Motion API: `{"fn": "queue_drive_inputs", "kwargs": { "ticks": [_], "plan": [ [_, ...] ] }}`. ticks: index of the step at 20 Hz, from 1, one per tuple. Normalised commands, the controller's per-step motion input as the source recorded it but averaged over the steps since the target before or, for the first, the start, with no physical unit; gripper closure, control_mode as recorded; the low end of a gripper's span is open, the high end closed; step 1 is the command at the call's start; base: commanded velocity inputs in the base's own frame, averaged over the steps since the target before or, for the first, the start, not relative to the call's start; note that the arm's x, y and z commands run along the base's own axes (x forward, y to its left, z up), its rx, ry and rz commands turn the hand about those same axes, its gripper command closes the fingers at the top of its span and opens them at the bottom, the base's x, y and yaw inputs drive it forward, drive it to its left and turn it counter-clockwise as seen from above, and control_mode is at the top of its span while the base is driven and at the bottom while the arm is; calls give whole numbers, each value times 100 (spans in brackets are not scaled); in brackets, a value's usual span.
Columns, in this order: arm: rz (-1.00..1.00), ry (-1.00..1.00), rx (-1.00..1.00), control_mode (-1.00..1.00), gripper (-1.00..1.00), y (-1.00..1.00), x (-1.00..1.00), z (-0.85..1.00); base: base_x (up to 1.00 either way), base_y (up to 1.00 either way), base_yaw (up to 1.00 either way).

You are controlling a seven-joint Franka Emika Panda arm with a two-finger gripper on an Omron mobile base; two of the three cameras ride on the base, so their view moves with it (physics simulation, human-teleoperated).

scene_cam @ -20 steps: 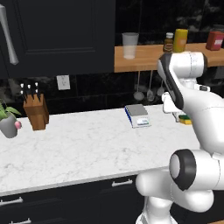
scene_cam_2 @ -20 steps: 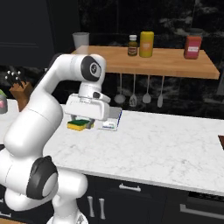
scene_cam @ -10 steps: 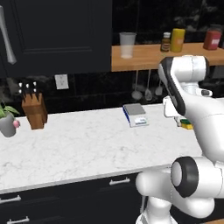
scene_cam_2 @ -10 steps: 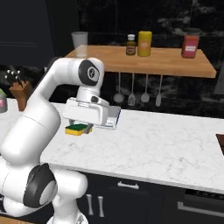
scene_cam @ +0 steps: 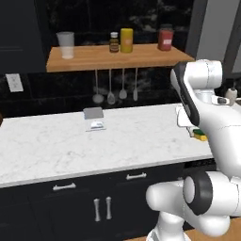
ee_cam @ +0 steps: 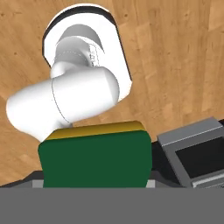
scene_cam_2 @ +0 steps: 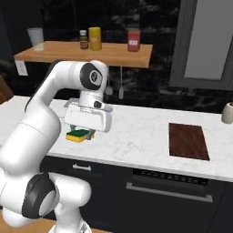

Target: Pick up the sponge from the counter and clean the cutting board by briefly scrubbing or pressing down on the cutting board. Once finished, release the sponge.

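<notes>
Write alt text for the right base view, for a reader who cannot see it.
A white robot arm holds a green-and-yellow sponge in its gripper at the front edge of a white marble counter. A dark wooden cutting board lies flat on the counter, well away from the sponge, to the right of a wall shelf with jars.

Rendered frames, flat even light with no single visible source. Upper walls and cabinets stay very dark, near black; the counter [scene_cam_2: 136,136] reads bright white, its grey veining faint. Wooden wall shelf [scene_cam: 117,56] evenly lit, warm orange, no glare. Soft, weak shadows: none visible under the sponge [scene_cam_2: 78,134] below the hand in the right base view. Gentle shading rounds the white arm links, no hard highlights. Both base views are soft, slightly blurred, edges jagged from low resolution. Hand view is sharper; the sponge [ee_cam: 94,159] shows flat saturated green, the wooden floor bright and shadowless. No lens distortion noticeable at the edges.
</notes>
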Motion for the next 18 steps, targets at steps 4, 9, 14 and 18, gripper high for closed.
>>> {"fn": "queue_drive_inputs", "kwargs": {
  "ticks": [4,9,14,18],
  "plan": [
    [0,0,0,100,100,0,0,0,1,-100,0],
    [0,0,0,100,100,0,0,0,14,-98,0],
    [0,0,0,100,100,0,0,0,56,-25,0],
    [0,0,0,100,100,0,0,0,95,0,1]
  ]
}}
